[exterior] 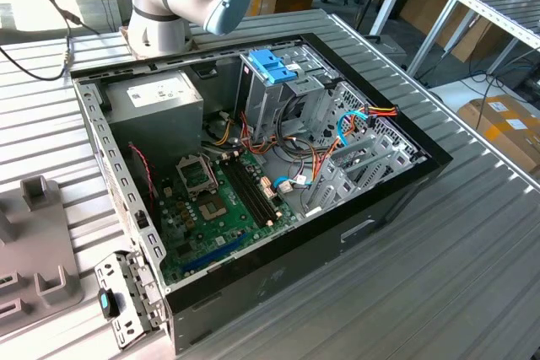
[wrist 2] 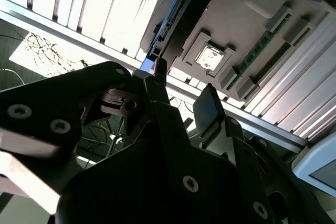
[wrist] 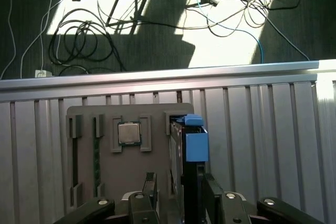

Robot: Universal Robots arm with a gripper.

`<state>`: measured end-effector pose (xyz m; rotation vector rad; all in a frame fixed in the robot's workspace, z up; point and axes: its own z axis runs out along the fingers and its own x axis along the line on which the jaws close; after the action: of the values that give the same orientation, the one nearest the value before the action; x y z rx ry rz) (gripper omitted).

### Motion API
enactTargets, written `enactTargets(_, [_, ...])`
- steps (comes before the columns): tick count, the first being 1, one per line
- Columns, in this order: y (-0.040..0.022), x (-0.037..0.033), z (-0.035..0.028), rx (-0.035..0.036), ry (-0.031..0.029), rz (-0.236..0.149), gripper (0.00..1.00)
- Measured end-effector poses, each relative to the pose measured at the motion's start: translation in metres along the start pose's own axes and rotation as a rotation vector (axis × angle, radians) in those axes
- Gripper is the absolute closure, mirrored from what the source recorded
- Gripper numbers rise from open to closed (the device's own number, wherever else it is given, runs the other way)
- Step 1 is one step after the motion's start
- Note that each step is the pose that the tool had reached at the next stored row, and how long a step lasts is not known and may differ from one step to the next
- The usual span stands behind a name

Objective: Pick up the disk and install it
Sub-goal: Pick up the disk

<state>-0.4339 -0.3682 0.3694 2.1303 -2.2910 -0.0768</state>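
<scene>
The disk (wrist: 192,142) stands on edge in a slot of the grey holder (wrist: 105,171) on the bench (wrist: 262,145) — upright, so its flat faces can be pinched. The tool (wrist: 180,179) hangs over it with fingers (wrist: 150,183) apart, one to each side, not clamped.

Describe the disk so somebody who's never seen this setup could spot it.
On the ribbed metal table lies a flat grey holder tray. The disk stands on edge in the slot along one side of it, beside the square processor chip. It is the only piece there with blue plastic on it, and far thicker than the slim memory sticks.
</scene>
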Motion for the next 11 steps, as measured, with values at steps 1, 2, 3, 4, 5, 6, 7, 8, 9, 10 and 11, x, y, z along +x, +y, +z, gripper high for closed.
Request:
enactTargets(1, [0.0002, -0.0003, 0.0003, 0.0001, -0.0001, 0.000, 0.52])
enactTargets(2, [0.0002, -0.0005, 0.0006, 0.0001, -0.0001, 0.000, 0.52])
enactTargets(3, [0.0003, -0.0007, 0.0008, 0.0001, -0.0001, 0.000, 0.52])
enactTargets(4, [0.0004, -0.0009, 0.0009, 0.0000, -0.0001, 0.000, 0.52])
enactTargets(5, [0.0003, -0.0010, 0.0010, 0.0000, 0.0000, 0.000, 0.52])
enactTargets(6, [0.0004, -0.0012, 0.0012, 0.0000, -0.0001, 0.000, 0.52])
enactTargets(7, [0.0004, -0.0014, 0.0014, 0.0001, -0.0001, 0.000, 0.52])
enactTargets(8, [0.0004, -0.0015, 0.0015, 0.0000, 0.0000, 0.000, 0.52])
enactTargets(9, [0.0004, -0.0016, 0.0016, -0.0001, 0.0000, 0.000, 0.52])
enactTargets(10, [0.0004, -0.0017, 0.0018, 0.0000, 0.0000, 0.000, 0.52])
enactTargets(11, [0.0004, -0.0018, 0.0019, 0.0000, 0.0000, 0.000, 0.52])
